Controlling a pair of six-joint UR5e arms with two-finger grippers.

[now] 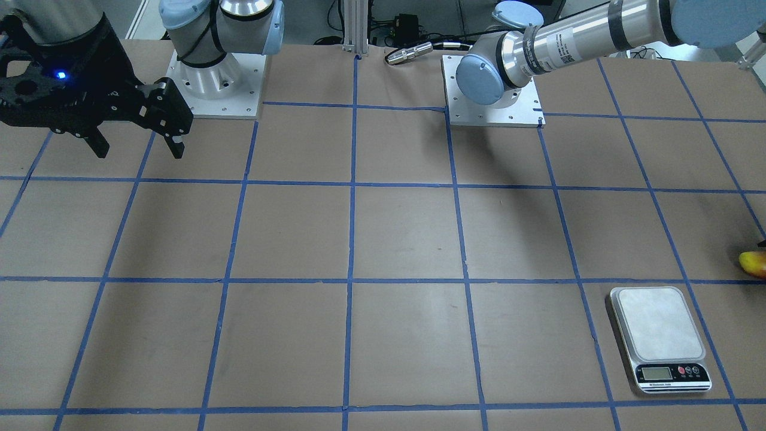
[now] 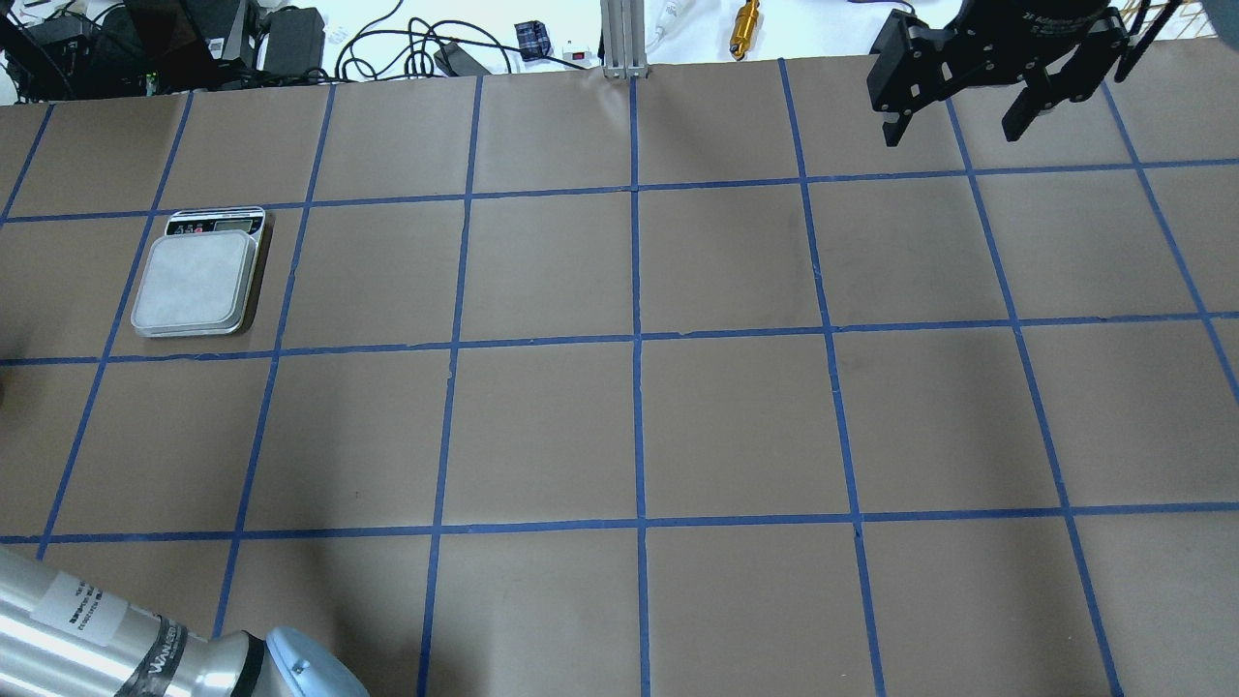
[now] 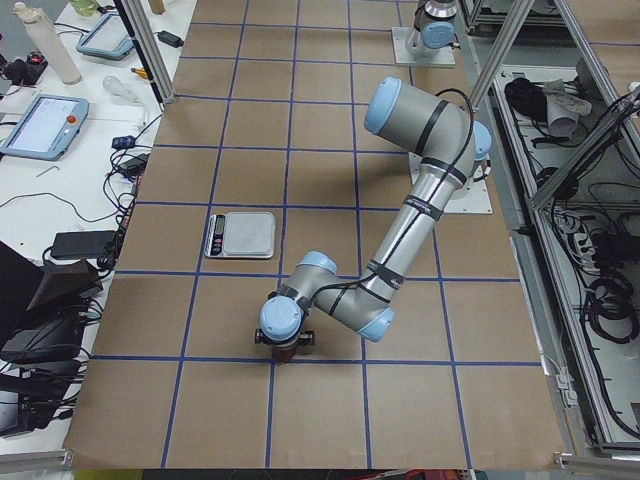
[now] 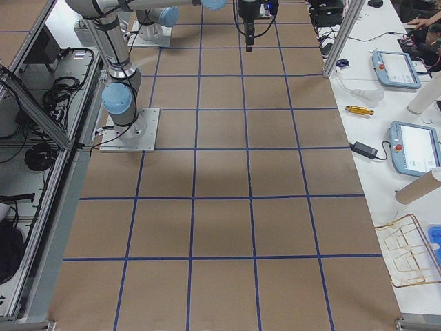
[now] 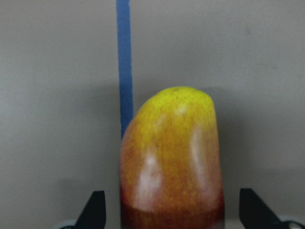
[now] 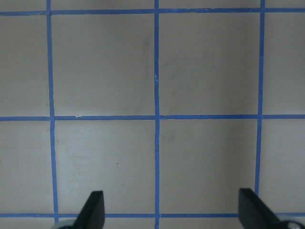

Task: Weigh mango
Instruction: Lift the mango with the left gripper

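Observation:
The mango (image 5: 171,162), yellow at the far end and orange-red near the camera, lies on the brown table beside a blue tape line. My left gripper (image 5: 172,210) is open, with a fingertip on each side of the mango and a gap to each. The front view shows only the mango's yellow end (image 1: 755,263) at its right edge. The scale (image 1: 658,326) stands one grid square away with a bare platform; it also shows in the overhead view (image 2: 196,284) and the left side view (image 3: 245,233). My right gripper (image 2: 951,134) hangs open and empty above the far side of the table.
The table (image 2: 639,426) is brown paper with a blue tape grid. The two arm bases (image 1: 218,90) (image 1: 494,96) stand on white plates at its robot edge. Cables, tablets and a roll lie on the side bench (image 4: 400,103).

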